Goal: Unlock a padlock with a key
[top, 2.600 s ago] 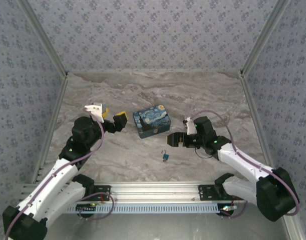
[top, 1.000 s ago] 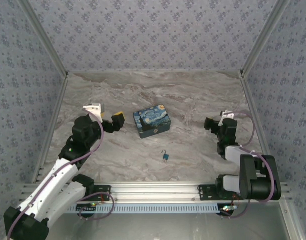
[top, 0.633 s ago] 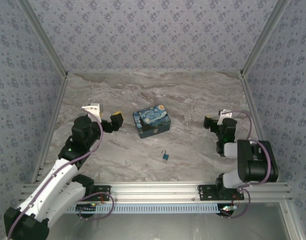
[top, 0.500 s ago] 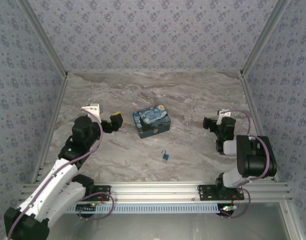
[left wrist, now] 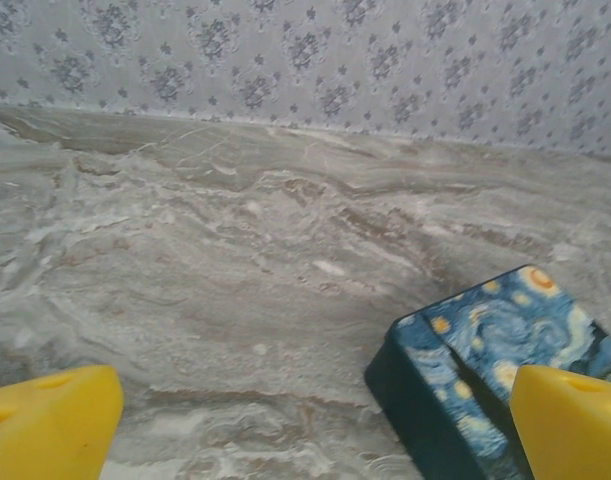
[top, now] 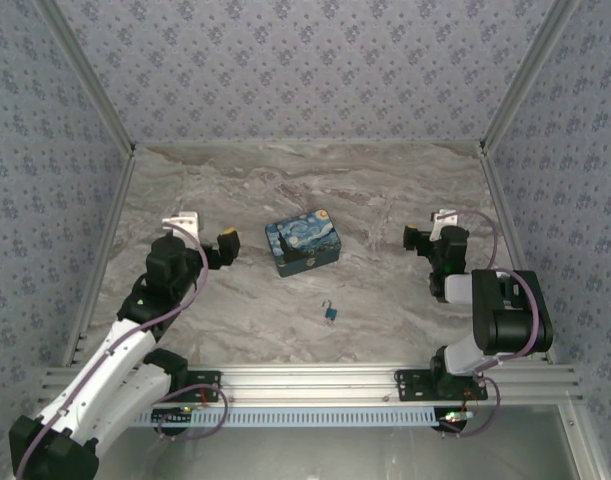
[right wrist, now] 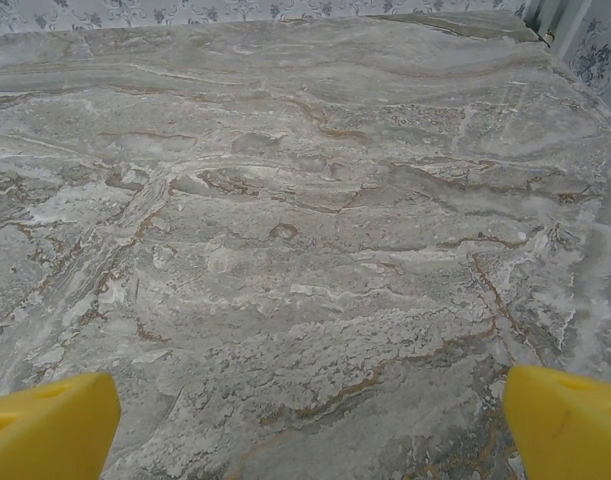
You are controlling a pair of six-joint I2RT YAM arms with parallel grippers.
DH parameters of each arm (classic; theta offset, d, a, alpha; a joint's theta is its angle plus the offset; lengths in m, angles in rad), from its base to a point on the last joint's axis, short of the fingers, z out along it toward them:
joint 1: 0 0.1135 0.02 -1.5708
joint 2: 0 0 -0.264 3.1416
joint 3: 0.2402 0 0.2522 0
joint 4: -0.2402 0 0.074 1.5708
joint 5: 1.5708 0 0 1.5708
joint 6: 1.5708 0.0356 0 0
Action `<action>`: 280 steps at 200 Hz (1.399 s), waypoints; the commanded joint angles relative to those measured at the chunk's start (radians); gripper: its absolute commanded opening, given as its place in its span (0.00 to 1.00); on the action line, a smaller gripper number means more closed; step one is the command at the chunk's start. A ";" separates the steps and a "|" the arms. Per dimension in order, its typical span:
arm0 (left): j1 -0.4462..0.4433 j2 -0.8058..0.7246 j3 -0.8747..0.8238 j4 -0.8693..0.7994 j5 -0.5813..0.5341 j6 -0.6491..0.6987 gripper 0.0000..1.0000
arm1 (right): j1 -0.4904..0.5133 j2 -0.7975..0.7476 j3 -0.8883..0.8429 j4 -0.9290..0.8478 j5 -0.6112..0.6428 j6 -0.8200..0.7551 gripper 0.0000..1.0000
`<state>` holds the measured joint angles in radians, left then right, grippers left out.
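Barely discernible tiny padlock [top: 329, 313], details too small.

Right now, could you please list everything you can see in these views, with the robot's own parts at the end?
padlock: one, teal-blue with a thin silvery shackle, on the table nearer the arms than the tin box, apart from it
tin box: one, blue and yellow starry-night print, mid-table
table: one, grey-brown marble pattern
walls: three, grey-blue floral, around the table
rail: one, silvery, at the near edge
left gripper: one, yellow fingertips, open, left of the tin box
right gripper: one, yellow fingertips, open, over bare table right of the tin box
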<state>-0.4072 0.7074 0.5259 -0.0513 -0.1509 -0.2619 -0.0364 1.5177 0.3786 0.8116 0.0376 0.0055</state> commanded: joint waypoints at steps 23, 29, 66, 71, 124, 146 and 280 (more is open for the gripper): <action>0.039 -0.026 0.005 -0.079 -0.206 0.138 0.99 | 0.004 0.003 0.010 -0.003 0.013 -0.023 1.00; 0.049 -0.015 0.007 -0.091 -0.227 0.154 1.00 | 0.004 0.004 0.010 -0.003 0.012 -0.024 1.00; 0.150 0.063 -0.009 -0.078 -0.291 0.211 0.99 | 0.006 0.003 0.010 -0.003 0.013 -0.024 1.00; 0.164 0.069 -0.018 -0.063 -0.291 0.210 0.99 | 0.004 0.003 0.010 -0.003 0.012 -0.024 1.00; 0.264 0.171 -0.116 0.134 -0.290 0.201 1.00 | 0.005 0.004 0.010 -0.003 0.012 -0.024 1.00; 0.266 0.242 -0.119 0.186 -0.287 0.233 0.99 | 0.005 0.005 0.010 -0.003 0.012 -0.024 1.00; 0.303 0.608 -0.210 0.826 0.018 0.375 0.99 | 0.005 0.004 0.012 -0.005 0.012 -0.023 1.00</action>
<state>-0.1337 1.2892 0.3283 0.5602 -0.2298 0.0944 -0.0364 1.5177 0.3786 0.8116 0.0376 -0.0013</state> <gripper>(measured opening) 0.994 0.999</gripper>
